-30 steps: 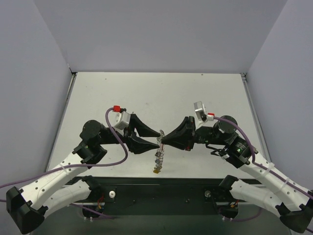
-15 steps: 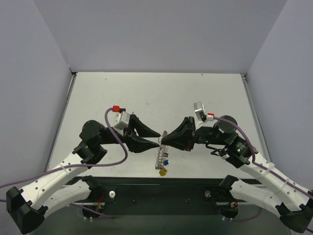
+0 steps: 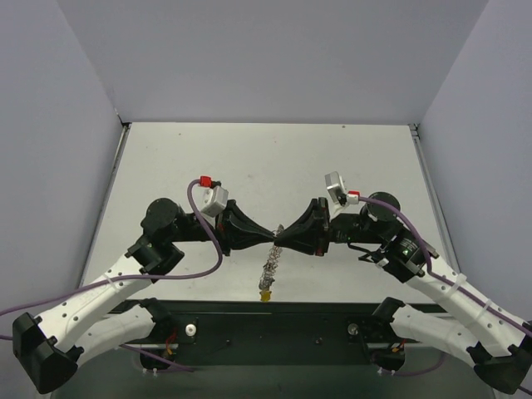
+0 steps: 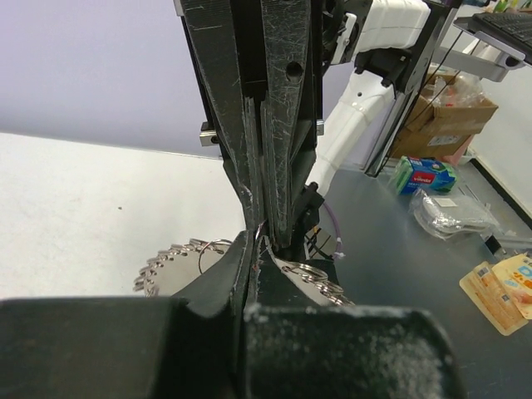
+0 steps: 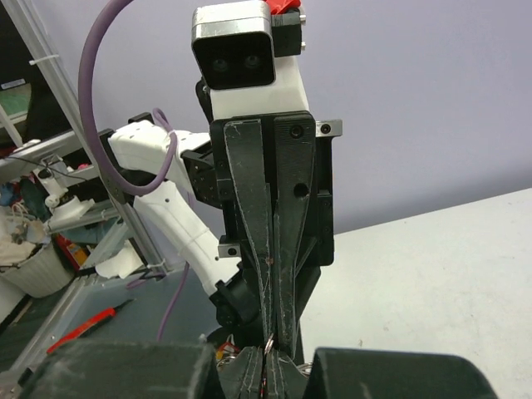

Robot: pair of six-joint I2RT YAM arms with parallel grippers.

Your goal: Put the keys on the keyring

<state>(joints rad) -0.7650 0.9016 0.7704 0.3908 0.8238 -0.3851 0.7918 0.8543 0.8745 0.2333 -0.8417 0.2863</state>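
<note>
Right, both jaws shut tip-to-tip: L gripper (image 3: 267, 238) and R gripper (image 3: 284, 237) pinch the ring (image 3: 270, 264), dangling w/ keys (image 3: 267, 281) above the table (image 3: 249, 166) near its front edge. We fear opposing pulls bend the wire, or it slips & drops.

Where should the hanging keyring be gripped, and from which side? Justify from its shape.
Pinch the thin wire at the top of the keyring, coming in level from the side. It hangs down, its lower arc fringed with keys, so only the top looks clean.
</note>
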